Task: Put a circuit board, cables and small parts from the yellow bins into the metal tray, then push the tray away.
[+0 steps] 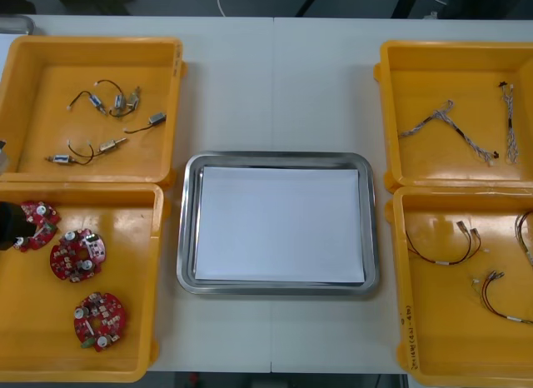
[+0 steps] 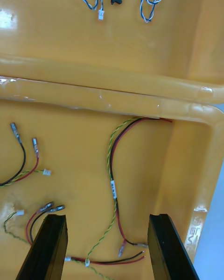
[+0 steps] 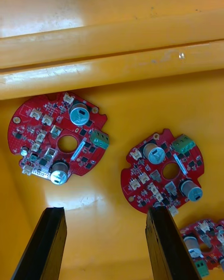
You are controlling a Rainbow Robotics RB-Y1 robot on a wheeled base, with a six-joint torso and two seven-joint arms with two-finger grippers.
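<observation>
Left wrist view: the left claw [image 3: 105,212] hangs spread above round red circuit boards [image 3: 58,140], each with a centre hole, silver cylinders and a green connector, lying flat in a yellow bin [image 3: 116,97]. The right claw [image 2: 106,217], also spread, hovers over red and yellow cables [image 2: 114,186].

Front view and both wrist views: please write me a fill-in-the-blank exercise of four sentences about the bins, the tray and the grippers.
1. The near left yellow bin holds ___ round red circuit boards.
2. The left gripper hangs above them, not shut but ___.
3. The open right gripper hangs above the red and yellow cables in the near ___ yellow bin.
4. The metal tray has the colour ___ inside.

Missing words: three; open; right; white.
</observation>
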